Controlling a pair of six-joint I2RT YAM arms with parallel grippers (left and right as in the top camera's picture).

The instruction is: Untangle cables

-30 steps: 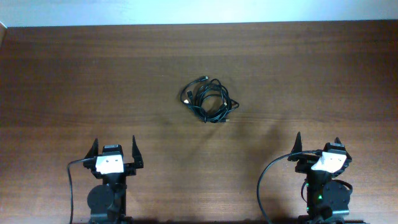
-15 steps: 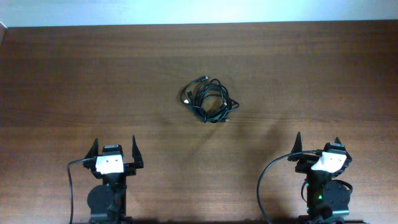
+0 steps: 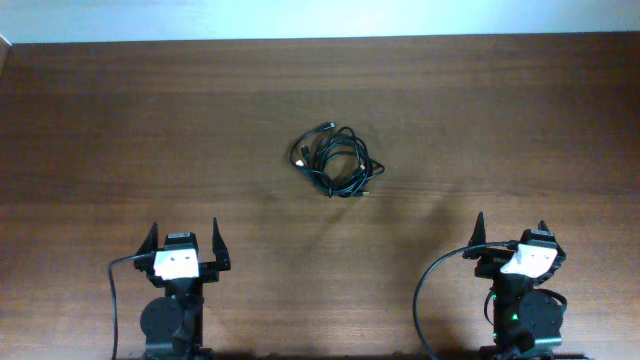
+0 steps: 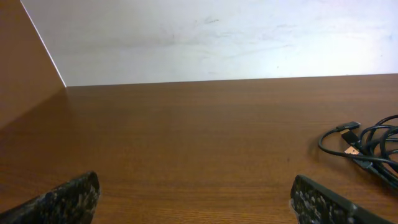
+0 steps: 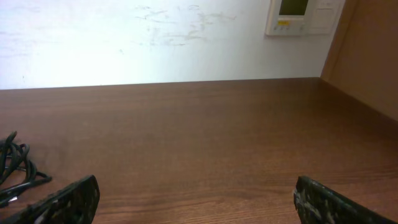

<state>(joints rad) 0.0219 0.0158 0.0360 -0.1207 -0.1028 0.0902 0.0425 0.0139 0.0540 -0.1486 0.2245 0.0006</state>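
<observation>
Cables [image 3: 335, 162] in one small tangled bundle on the bench [image 3: 120, 120], lying a little beyond its middle in the overhead view, roughly halfway between the two arms and well ahead of both. Thin black cords looped over one another, with plug ends sticking out at the upper left of the bundle and another at its lower right.

Left claw [image 3: 184, 230] near the front edge of the bench, to the left of the bundle and well apart from it, jaws spread wide and empty. Right claw [image 3: 511, 222] near the front edge on the other side, likewise spread wide and empty, also well apart from the bundle.

From the left wrist, bare dark wood ahead, both jaw tips low in the corners of the view, and part of the bundle at the far right edge: a few loops and two plug ends pointing left, one black, one with a coppery tip. From the right wrist, only a few loops of cord at the lower left edge, just above the left jaw.

Pale wall [image 4: 217, 37] behind the bench, brown side panel [image 4: 25, 74] at its left end, white wall box [image 5: 305, 15] with a small screen high on the right
</observation>
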